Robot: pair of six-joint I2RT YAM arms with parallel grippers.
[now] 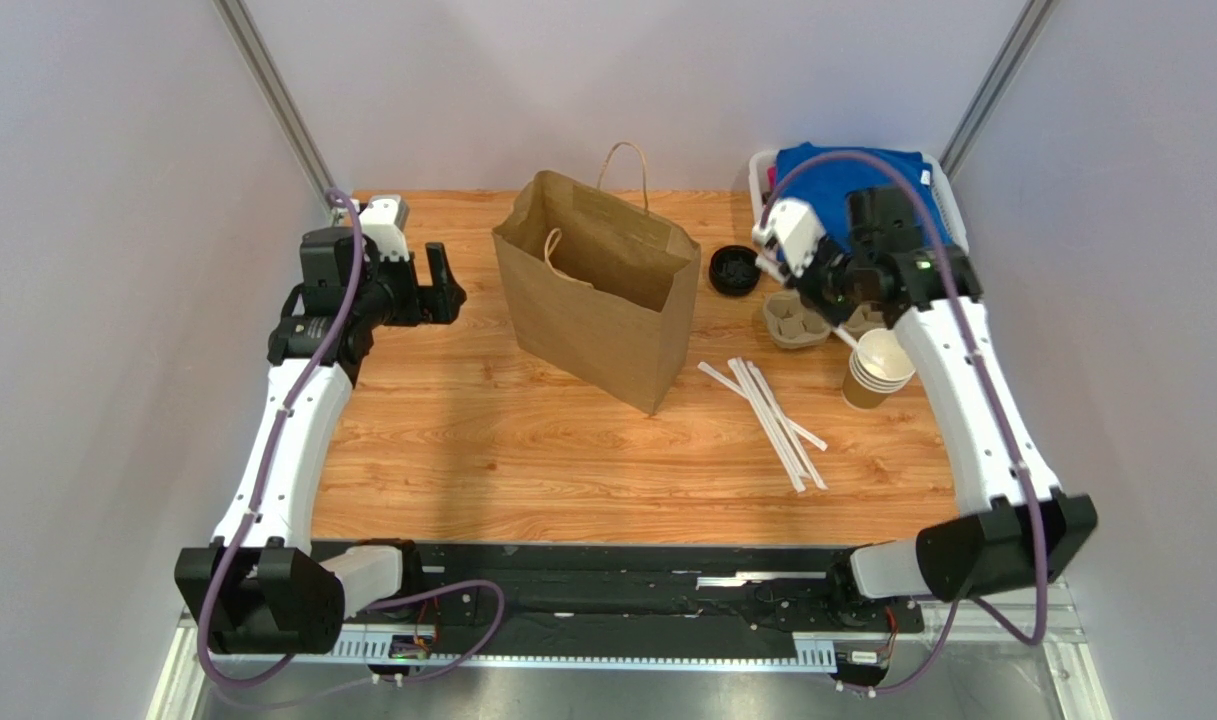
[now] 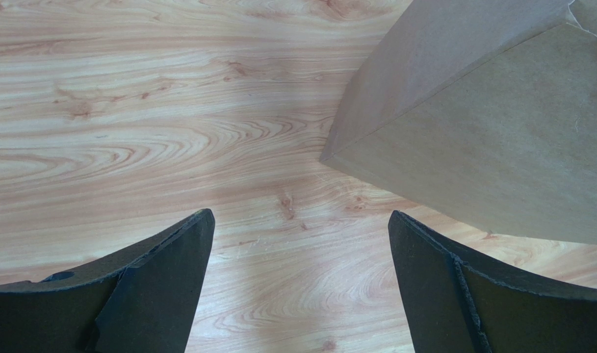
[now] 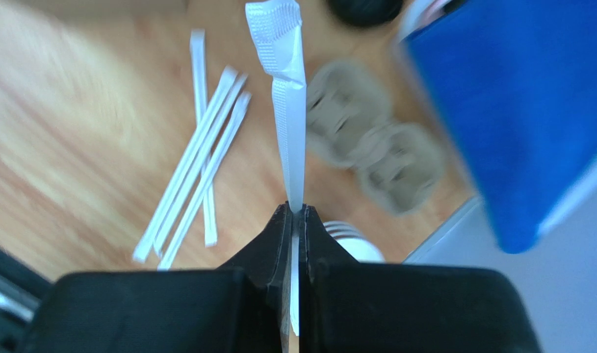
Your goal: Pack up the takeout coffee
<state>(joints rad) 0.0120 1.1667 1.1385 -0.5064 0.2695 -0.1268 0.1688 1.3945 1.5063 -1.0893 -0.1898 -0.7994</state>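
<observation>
Grey walls [image 1: 103,225] enclose a glossy wood-grain table [image 1: 464,450]; a creased kraft bag [image 1: 599,285] stands open mid-table; near the far-right corner sit a moulded pulp carrier [image 1: 799,318], stacked cups [image 1: 877,368] and a round black lid [image 1: 734,270]; that lid lies loose on the table, capping nothing; the left gripper [image 2: 300,215] gapes wide, empty; the right gripper [image 3: 295,209] pinches a crinkled paper-wrapped straw [image 3: 289,110].

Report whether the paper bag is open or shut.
Open: the paper bag stands upright, its mouth gaping wide, interior visible in the top view.

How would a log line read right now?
left end effector: open, beside paper bag | right end effector: shut on wrapped straw, near cup carrier | paper bag: upright, open
</observation>
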